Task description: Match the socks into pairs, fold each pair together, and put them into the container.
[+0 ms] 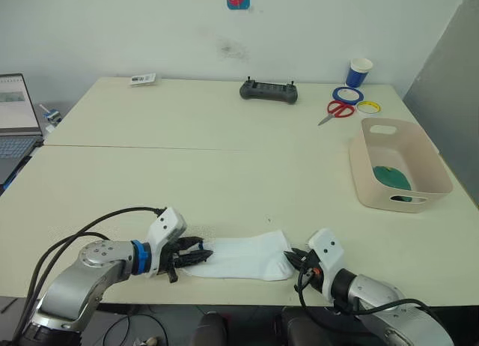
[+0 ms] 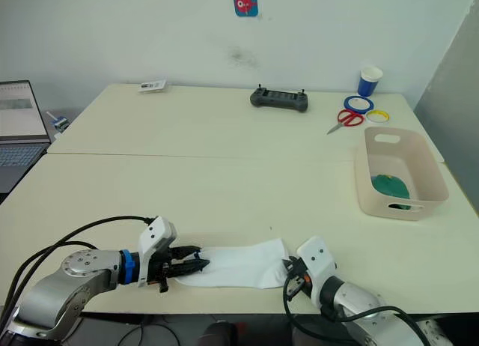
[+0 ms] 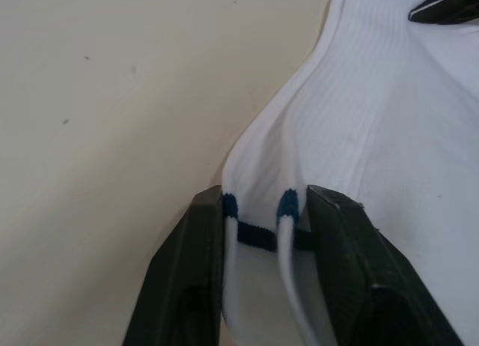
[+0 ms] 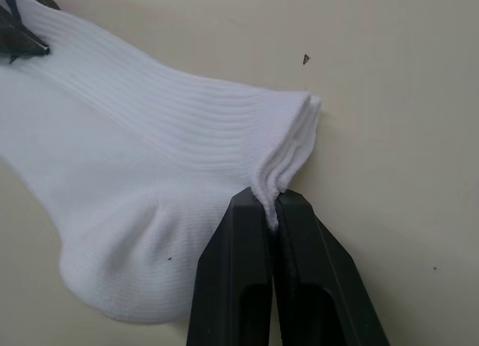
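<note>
A pair of white socks (image 1: 243,260) with navy marks lies stacked flat near the table's front edge. My left gripper (image 1: 196,255) is closing on its toe end, where the navy marks (image 3: 258,225) show between the fingers (image 3: 196,278). My right gripper (image 1: 298,258) is shut on the cuff edge (image 4: 288,155) at the other end. The beige container (image 1: 432,162) stands at the right side of the table, with a dark green sock (image 1: 392,177) lying inside.
At the back right are a blue-and-white paper cup (image 1: 359,72), red scissors (image 1: 338,110), and blue (image 1: 348,94) and yellow (image 1: 368,106) tape rings. A black controller (image 1: 269,91) sits at the back centre, a laptop (image 1: 16,117) at the far left.
</note>
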Available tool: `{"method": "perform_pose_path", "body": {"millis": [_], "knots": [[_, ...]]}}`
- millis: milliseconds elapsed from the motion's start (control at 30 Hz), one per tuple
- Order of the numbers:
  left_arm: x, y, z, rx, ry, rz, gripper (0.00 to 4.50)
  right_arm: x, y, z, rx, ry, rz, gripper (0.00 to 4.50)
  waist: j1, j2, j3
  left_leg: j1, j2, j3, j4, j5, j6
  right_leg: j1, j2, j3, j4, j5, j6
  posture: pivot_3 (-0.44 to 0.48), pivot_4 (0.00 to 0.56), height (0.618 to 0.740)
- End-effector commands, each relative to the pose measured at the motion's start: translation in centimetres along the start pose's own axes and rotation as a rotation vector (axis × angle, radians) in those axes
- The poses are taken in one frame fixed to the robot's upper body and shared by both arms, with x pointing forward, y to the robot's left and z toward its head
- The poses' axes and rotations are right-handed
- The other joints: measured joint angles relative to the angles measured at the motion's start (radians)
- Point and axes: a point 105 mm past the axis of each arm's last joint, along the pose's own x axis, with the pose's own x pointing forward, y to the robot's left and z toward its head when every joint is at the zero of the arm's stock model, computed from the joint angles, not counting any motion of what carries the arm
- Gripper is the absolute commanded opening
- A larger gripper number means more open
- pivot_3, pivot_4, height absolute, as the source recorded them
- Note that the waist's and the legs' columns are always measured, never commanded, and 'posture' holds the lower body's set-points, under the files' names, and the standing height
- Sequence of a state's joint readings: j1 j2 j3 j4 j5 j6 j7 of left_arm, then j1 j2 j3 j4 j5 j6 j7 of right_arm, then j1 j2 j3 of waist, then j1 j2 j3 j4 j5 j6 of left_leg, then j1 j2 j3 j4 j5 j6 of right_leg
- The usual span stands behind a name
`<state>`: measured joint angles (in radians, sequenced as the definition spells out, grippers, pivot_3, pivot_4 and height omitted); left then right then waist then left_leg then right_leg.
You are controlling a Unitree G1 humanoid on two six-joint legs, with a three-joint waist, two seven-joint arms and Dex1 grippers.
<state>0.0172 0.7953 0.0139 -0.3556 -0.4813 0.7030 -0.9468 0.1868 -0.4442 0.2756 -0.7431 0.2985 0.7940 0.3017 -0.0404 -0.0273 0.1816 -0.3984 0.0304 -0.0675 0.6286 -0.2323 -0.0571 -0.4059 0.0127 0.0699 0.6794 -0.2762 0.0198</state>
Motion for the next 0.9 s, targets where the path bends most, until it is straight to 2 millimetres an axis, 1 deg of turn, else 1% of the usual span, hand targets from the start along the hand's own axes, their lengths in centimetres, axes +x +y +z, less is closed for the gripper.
{"method": "perform_pose_path", "body": {"millis": [33,67,267,333,400,467,600,667,833,867,900], "knots": [[-0.1,0.1,2.2,0.02,-0.044,0.009,0.18,-0.5,0.3,1.6,-0.013,-0.065,0.012,0.0,0.001,0.0,0.0,0.0,0.0,0.0,0.0,0.0,0.0,0.0,0.0,0.0,0.0,0.0,0.0,0.0,0.15,0.74],[-0.1,0.2,2.5,0.02,-0.051,0.015,0.05,-0.6,0.3,1.7,-0.012,-0.07,0.009,0.0,0.001,0.0,0.0,0.0,0.0,0.0,0.0,0.0,0.0,0.0,0.0,0.0,0.0,0.0,0.0,0.0,0.15,0.74],[0.2,1.9,6.3,0.03,-0.133,0.056,0.05,-1.0,0.0,3.1,-0.003,-0.12,-0.001,0.0,0.001,-0.001,0.0,0.0,0.0,-0.001,0.0,0.0,0.0,0.0,0.001,0.0,0.0,0.0,0.0,0.0,0.15,0.74],[0.4,2.3,7.1,0.031,-0.148,0.061,0.05,-0.8,-0.3,3.6,0.006,-0.137,-0.012,0.0,0.001,-0.001,0.0,-0.001,0.0,-0.001,0.0,0.0,0.0,0.0,0.001,-0.001,0.0,0.003,0.006,0.0,0.15,0.74],[0.8,2.7,7.4,0.034,-0.146,0.065,0.05,-0.4,-0.8,3.9,0.009,-0.143,-0.025,0.0,-0.004,-0.001,0.0,-0.001,0.0,-0.001,0.0,0.0,0.0,0.0,0.001,-0.001,0.0,0.003,0.006,0.0,0.15,0.74],[1.1,3.2,7.0,0.032,-0.122,0.071,0.05,0.1,-1.5,4.2,0.01,-0.143,-0.048,0.0,-0.009,-0.001,0.0,0.0,0.0,-0.001,0.0,0.0,0.0,0.0,0.002,0.0,0.0,0.004,0.006,0.0,0.15,0.74],[1.5,4.0,4.9,0.038,-0.03,0.078,0.05,1.2,-2.9,4.4,0.034,-0.128,-0.087,0.0,-0.014,-0.001,0.0,0.0,0.0,-0.001,0.0,0.0,0.0,0.0,0.002,-0.001,0.001,0.004,0.007,0.0,0.15,0.74],[1.7,4.3,4.0,0.042,-0.011,0.084,0.05,1.7,-3.5,4.3,0.035,-0.108,-0.096,0.0,-0.014,0.0,0.0,-0.001,0.0,-0.001,0.0,0.0,0.0,-0.001,0.002,-0.001,0.001,0.004,0.007,0.0,0.15,0.74],[2.2,4.8,3.6,0.048,-0.031,0.101,0.05,2.2,-4.7,4.3,0.062,-0.074,-0.131,0.0,-0.014,0.0,0.0,-0.001,0.0,-0.001,0.0,0.0,0.0,-0.001,0.002,0.0,0.001,0.004,0.007,0.0,0.15,0.74],[2.2,4.9,3.5,0.052,-0.029,0.102,0.02,2.2,-4.9,4.3,0.063,-0.065,-0.138,0.26,-0.014,0.0,0.0,-0.001,0.0,-0.001,0.0,0.0,0.0,-0.001,0.002,-0.001,0.001,0.004,0.007,0.0,0.15,0.74],[2.2,5.1,3.5,0.059,-0.027,0.108,0.24,2.1,-5.0,4.2,0.054,-0.056,-0.139,0.56,-0.013,0.0,0.0,-0.001,0.0,-0.001,0.0,0.0,0.0,-0.001,0.002,-0.001,0.001,0.004,0.007,0.0,0.15,0.74]]}}
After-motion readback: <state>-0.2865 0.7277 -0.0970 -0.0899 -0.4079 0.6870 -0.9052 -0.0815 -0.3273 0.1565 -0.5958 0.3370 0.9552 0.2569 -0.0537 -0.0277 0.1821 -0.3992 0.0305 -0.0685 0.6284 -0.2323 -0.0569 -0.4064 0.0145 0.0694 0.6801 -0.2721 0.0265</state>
